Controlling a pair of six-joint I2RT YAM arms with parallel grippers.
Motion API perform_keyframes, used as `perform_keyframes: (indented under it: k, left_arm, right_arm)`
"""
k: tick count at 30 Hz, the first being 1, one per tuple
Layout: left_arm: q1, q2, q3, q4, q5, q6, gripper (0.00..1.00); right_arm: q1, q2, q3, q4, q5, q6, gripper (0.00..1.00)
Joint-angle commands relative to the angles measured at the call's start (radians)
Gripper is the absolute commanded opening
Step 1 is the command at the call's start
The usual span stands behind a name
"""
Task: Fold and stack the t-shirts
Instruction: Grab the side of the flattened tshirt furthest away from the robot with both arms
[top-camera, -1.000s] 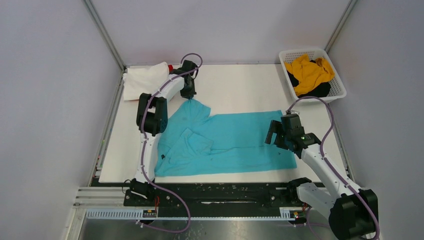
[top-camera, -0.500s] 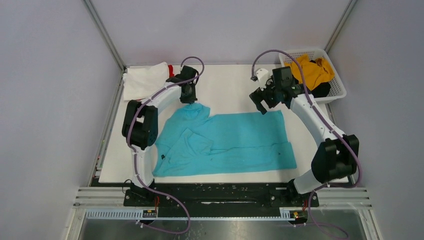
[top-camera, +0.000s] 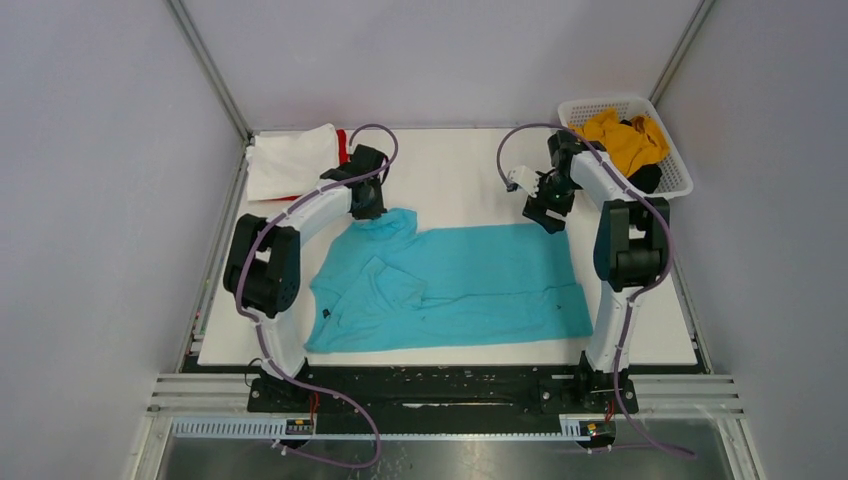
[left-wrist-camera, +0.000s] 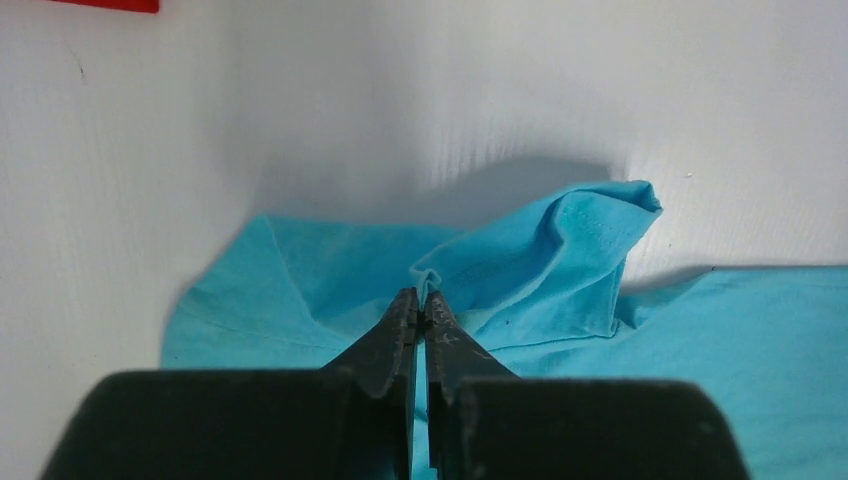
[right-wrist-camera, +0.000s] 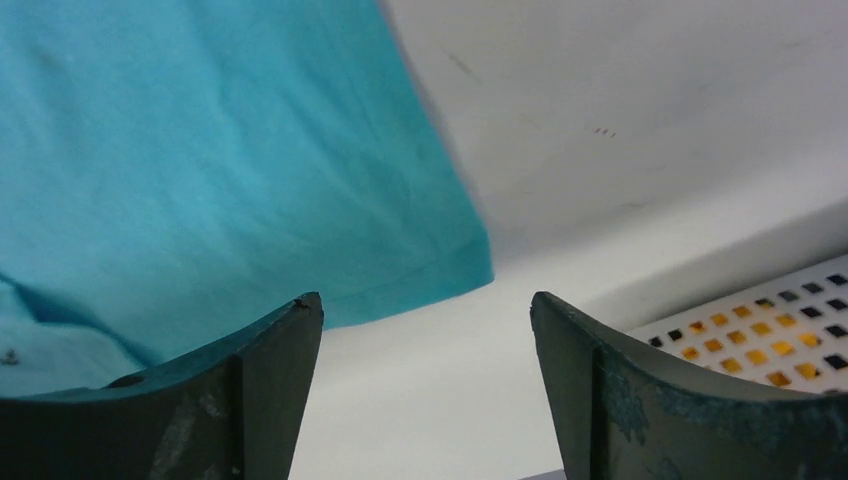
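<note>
I am working in what looks like a robotics lab test cell, not a home: plain pale-grey panel walls (top-camera: 100, 200) close the space on three sides, held by bare aluminium frame posts (top-camera: 208, 70). Inside I see a flat white table board (top-camera: 460, 170), and the black mounting rail (top-camera: 440, 385) at its near edge carries two white-and-black robot arms (top-camera: 310, 205) trailing loose purple cables (top-camera: 520, 135).
</note>
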Motion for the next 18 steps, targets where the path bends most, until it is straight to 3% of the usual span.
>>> perform_keyframes:
  k: [1,10,18]
  left_arm:
    - [-0.009,-0.081,-0.026,0.052,-0.043,-0.025,0.0]
    - [-0.017,-0.12,-0.052,0.055,-0.074,-0.03,0.0]
    - [-0.024,-0.174,-0.082,0.055,-0.1,-0.039,0.0]
  right_arm:
    - [-0.009,0.079,0.122,-0.057,0.002,-0.039,0.81]
    - [-0.042,0.232,0.206,-0.067,0.025,-0.009,0.66]
    - [-0.044,0.224,0.194,-0.101,0.045,-0.016,0.48]
